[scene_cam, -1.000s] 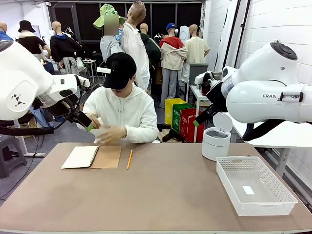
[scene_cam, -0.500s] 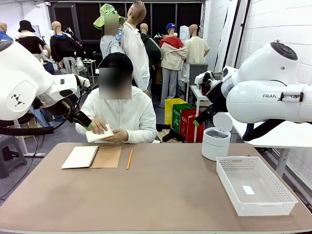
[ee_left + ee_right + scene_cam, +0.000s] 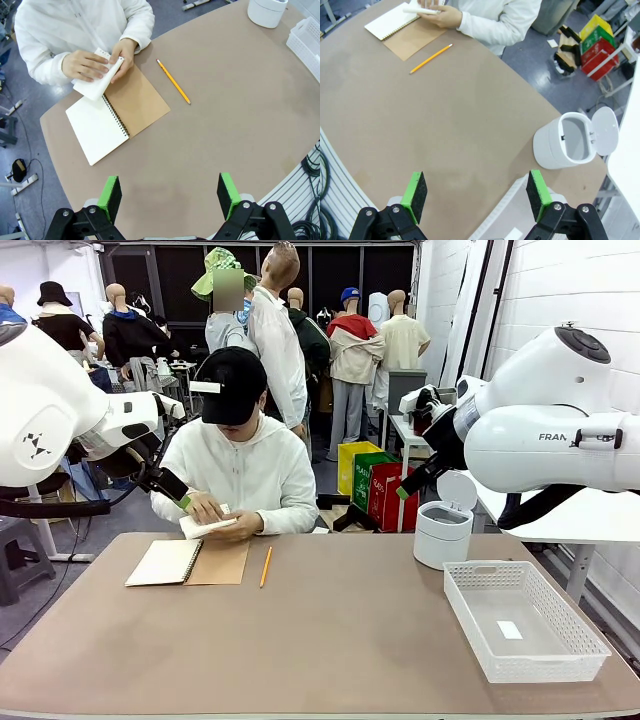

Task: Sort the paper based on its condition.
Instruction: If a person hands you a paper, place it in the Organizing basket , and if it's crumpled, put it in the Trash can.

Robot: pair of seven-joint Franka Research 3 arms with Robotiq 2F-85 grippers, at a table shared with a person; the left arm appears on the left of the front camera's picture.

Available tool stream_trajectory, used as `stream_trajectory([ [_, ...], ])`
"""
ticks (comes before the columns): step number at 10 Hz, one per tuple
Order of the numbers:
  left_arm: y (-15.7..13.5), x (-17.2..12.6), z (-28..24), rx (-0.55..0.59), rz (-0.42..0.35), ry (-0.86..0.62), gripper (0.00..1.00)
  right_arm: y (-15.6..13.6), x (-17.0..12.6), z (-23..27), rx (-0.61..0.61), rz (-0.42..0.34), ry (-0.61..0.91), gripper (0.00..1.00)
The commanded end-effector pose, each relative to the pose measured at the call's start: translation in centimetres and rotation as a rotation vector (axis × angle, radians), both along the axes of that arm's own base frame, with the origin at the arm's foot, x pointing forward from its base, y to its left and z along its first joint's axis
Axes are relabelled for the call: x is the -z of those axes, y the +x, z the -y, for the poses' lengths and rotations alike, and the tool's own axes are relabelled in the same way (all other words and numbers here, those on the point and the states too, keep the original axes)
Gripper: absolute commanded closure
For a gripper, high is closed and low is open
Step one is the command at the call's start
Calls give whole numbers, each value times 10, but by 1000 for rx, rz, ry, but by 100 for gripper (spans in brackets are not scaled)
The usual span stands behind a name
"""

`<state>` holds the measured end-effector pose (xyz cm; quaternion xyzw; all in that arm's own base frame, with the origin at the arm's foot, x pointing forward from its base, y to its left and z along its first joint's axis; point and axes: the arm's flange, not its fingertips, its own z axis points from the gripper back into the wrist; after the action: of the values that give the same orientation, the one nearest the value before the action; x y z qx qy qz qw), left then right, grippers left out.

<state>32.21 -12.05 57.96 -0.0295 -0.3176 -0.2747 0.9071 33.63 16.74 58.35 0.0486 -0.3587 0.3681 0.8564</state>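
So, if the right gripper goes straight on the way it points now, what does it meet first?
Probably bare table, between the pencil and the open white bin; depth is hard to judge.

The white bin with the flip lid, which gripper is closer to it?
Right. The right gripper hangs just above and beside the white bin; the left gripper is far off, by the person's hands.

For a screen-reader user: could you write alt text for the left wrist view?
A person in white holds a folded sheet of paper at the edge of an open notebook on a brown table; a pencil lies beside it. The left tool hangs open above.
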Motion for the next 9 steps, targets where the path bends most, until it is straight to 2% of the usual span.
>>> stream_trajectory([
  [1, 1, 1, 0, -1, 1, -3, 0, 1, 0, 0, -2, -3, 4, 0],
  [9, 1, 1, 0, -1, 1, -3, 0, 1, 0, 0, -2, -3, 4, 0],
])
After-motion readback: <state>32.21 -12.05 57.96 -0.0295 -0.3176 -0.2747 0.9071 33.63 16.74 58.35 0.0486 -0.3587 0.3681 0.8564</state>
